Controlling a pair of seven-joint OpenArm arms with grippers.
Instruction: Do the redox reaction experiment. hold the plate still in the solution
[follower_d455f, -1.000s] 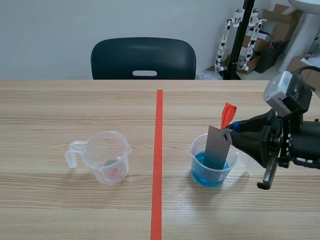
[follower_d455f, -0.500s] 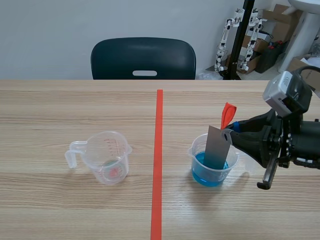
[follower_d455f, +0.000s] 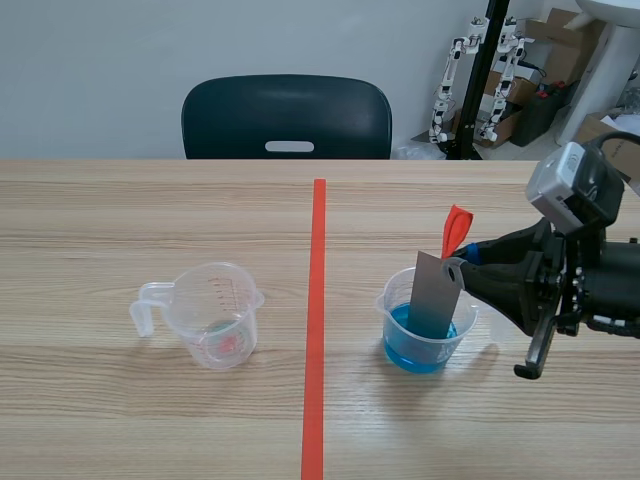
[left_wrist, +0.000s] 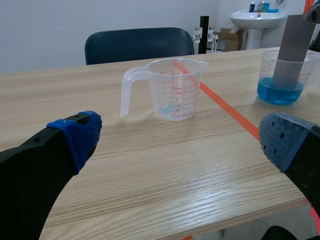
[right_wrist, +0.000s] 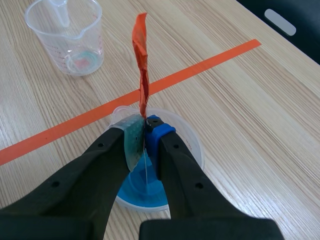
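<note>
Most of this step seems already done. The grey plate (follower_d455f: 437, 295) stands almost upright, a little tilted, with its lower end inside the clear cup (follower_d455f: 428, 335) and dipped in the blue solution (follower_d455f: 420, 352). Its upper part rises above the rim. The right tool (follower_d455f: 462, 268) comes in from the side and is closed on the top corner of the plate. In the right wrist view the two pads press the thin plate between them, directly above the cup. A red strip (follower_d455f: 455, 230) stands up from the plate at the place of the grip.

What is left, in my judgement, is only to keep the plate quiet in the liquid until the reaction has its time. I cannot tell whether any colour or coating has formed on the wet part of the plate.

The left tool (left_wrist: 182, 137) is spread wide and holds nothing. It hangs low above the bench (follower_d455f: 150, 420), on the near side of the empty measuring jug (follower_d455f: 218, 315), which stands well apart from the cup, across the orange-red line.

Against the two earlier frames I find no difference. The plate has the same tilt and the same depth, the cup and the jug stand at the same places, and the right arm has not shifted. So the holding is steady.
</note>
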